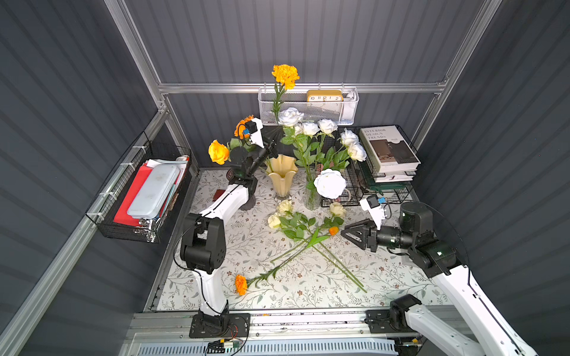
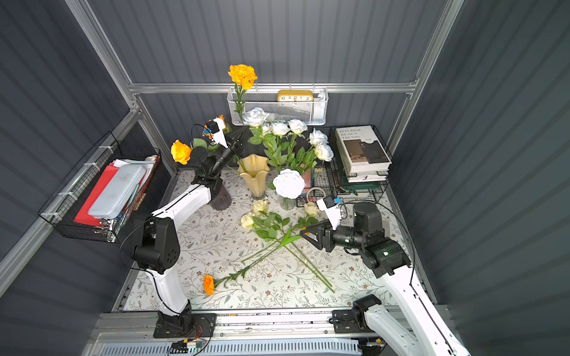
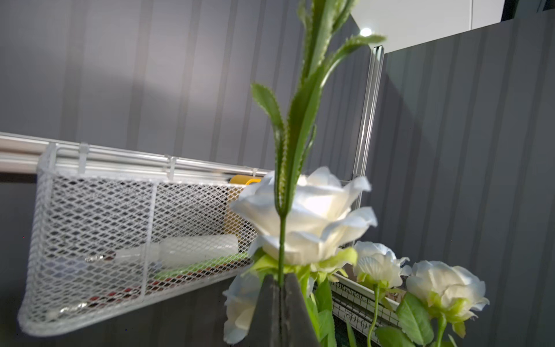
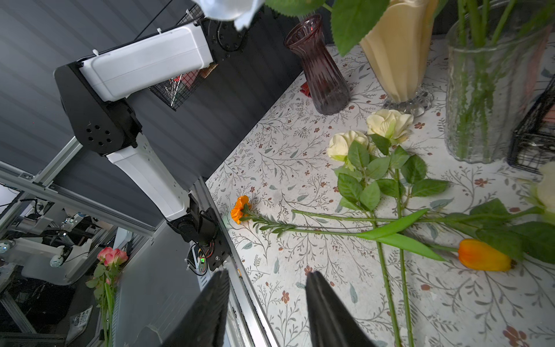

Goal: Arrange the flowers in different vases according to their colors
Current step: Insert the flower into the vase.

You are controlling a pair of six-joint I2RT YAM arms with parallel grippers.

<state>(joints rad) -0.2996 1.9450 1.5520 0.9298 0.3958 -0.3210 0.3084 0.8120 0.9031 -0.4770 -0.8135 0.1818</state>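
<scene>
My left gripper (image 3: 280,281) is shut on the green stem (image 3: 281,240) of an orange marigold (image 1: 285,75), held upright high over the cream-yellow vase (image 1: 282,175) near the back. White roses (image 1: 330,183) stand in the clear glass vase (image 4: 486,90). The purple vase (image 4: 318,66) stands beside the left arm. On the cloth lie cream-yellow roses (image 1: 285,206), a second marigold (image 1: 241,284) and an orange bud (image 1: 333,230). My right gripper (image 1: 351,228) hangs open just right of that bud, holding nothing. Orange roses (image 1: 218,151) rise behind the left arm, their base hidden.
A white mesh basket (image 1: 308,106) with a clock hangs on the back rail, close behind the held marigold. A black wire rack with books (image 1: 388,148) fills the back right. A black wire basket (image 1: 138,191) hangs on the left wall.
</scene>
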